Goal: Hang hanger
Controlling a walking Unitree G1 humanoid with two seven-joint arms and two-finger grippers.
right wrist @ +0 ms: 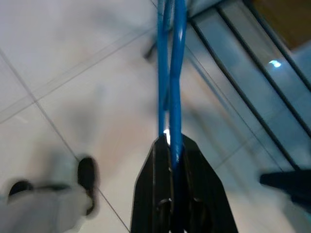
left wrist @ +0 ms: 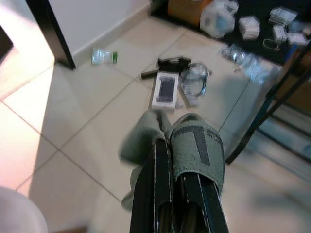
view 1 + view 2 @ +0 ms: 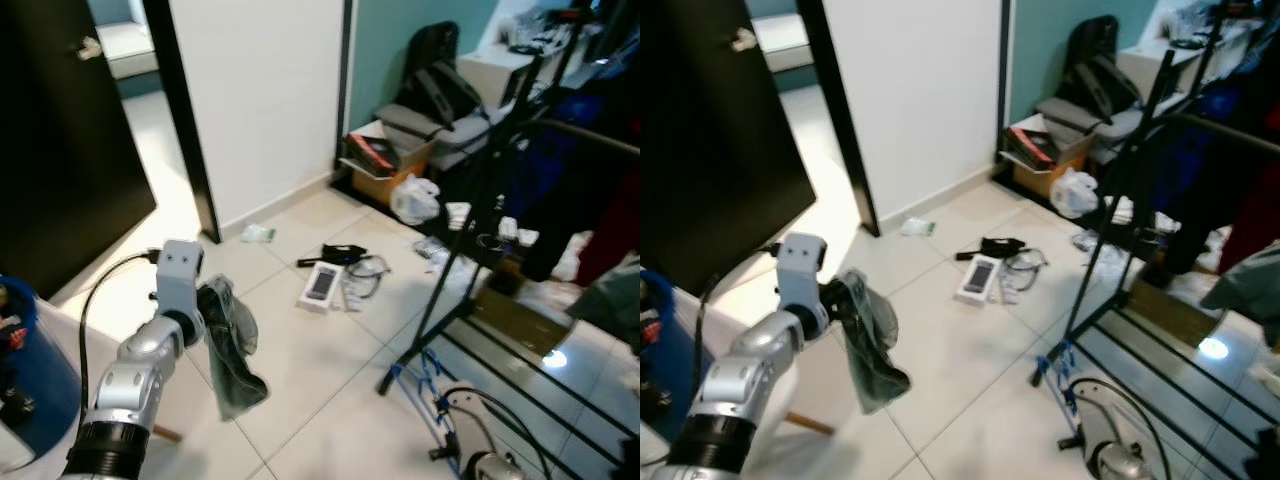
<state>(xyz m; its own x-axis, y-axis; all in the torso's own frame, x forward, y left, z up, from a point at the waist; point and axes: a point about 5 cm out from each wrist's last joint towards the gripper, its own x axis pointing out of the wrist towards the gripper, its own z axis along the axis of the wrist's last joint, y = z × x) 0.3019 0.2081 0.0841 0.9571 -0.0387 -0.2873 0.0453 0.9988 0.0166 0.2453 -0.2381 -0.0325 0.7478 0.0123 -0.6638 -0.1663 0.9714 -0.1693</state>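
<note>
Both grippers were loaded, nothing hung yet.

I saw the black clothes rack [image 3: 590, 135] at the right of frame, bar unreached. My left gripper [image 2: 176, 160] was clamped on the grey-green garment [image 3: 228, 345] at lower left; my right gripper [image 1: 171, 145] was closed on the blue hanger [image 1: 170, 63], low over the tiles, lower right. Dressing and hanging remained, I judged.

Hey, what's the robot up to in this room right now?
The robot stands on a tiled floor beside a black clothes rack. Its left tool is shut on a grey-green garment that hangs limp below the raised arm. Its right tool is shut on a blue hanger, held low near the rack's base. The garment is not yet on the hanger, and nothing has been hung. A boxed device and cables lie scattered on the floor ahead.
</note>
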